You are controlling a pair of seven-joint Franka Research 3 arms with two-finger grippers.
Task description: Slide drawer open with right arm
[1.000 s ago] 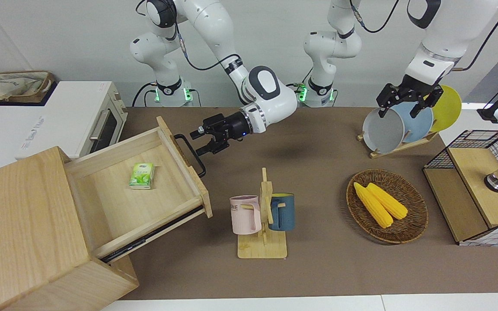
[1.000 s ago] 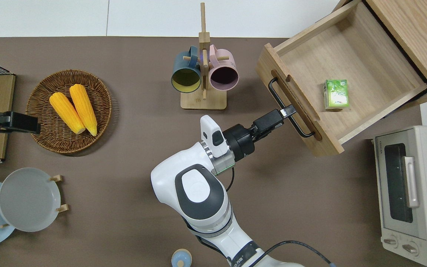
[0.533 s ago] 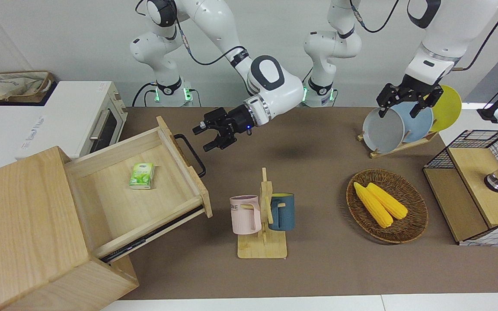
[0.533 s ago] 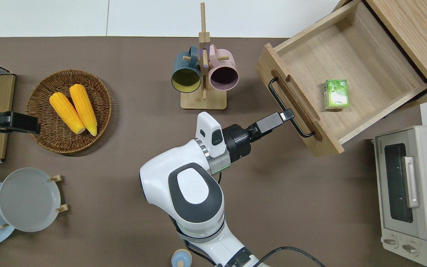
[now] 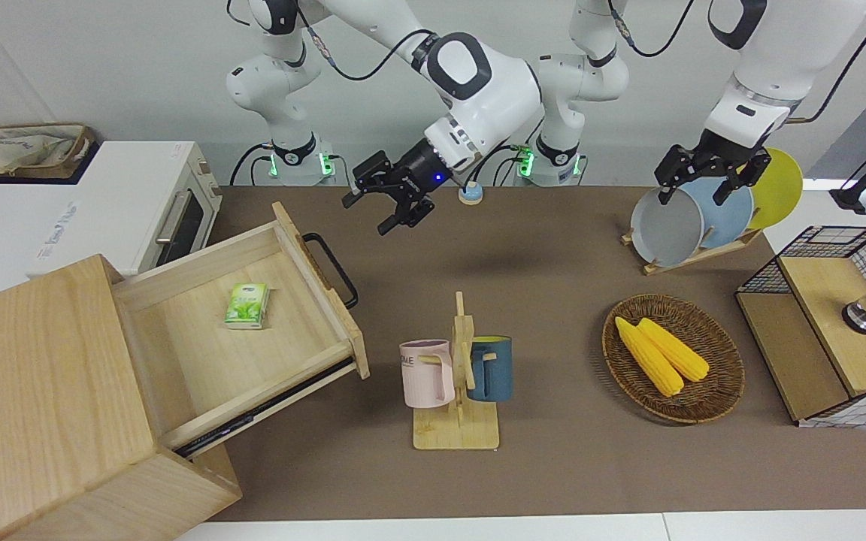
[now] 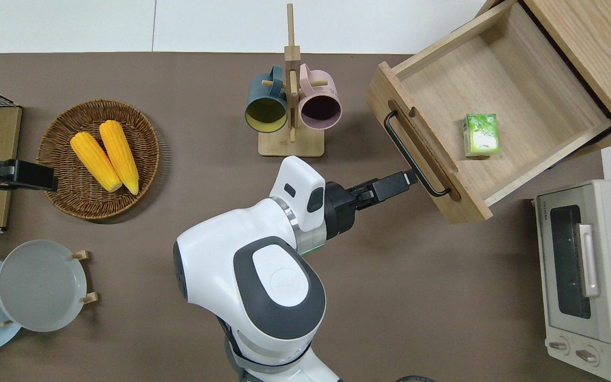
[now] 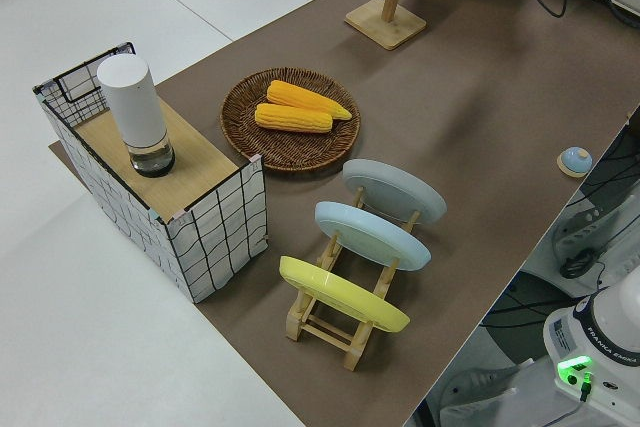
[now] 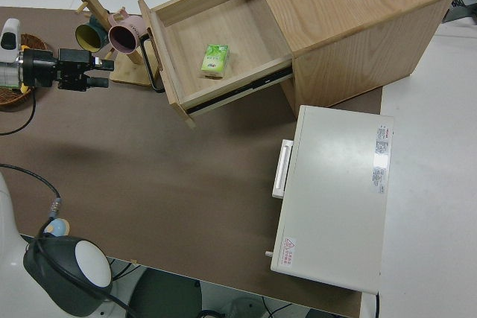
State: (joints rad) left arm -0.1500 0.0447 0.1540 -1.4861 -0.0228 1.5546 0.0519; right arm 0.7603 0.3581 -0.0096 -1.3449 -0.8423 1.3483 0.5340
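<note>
A brown-covered desk seen from four cameras. Toward the right arm's end stands a big pale-wood box with its drawer pulled well out, so the inside lies open from above. A small green packet lies flat on the drawer floor. The black bar handle on the drawer front points toward the middle of the desk.

The right arm's hand is up in the air with its two fingers spread wide and nothing between them. In the overhead view its tip appears just beside the handle, almost touching. The front view corrects this: the hand sits close to the handle but clear of it. The right side view also shows a gap between hand and handle. Judging from the open drawer and the empty hand, the pull looks finished.

The left arm is parked; its hand has its fingers apart.

A white toaster oven stands beside the box, nearer to the robots. Mid-desk is a wooden mug stand. The left side view shows a white cylinder on the wire-mesh rack.
</note>
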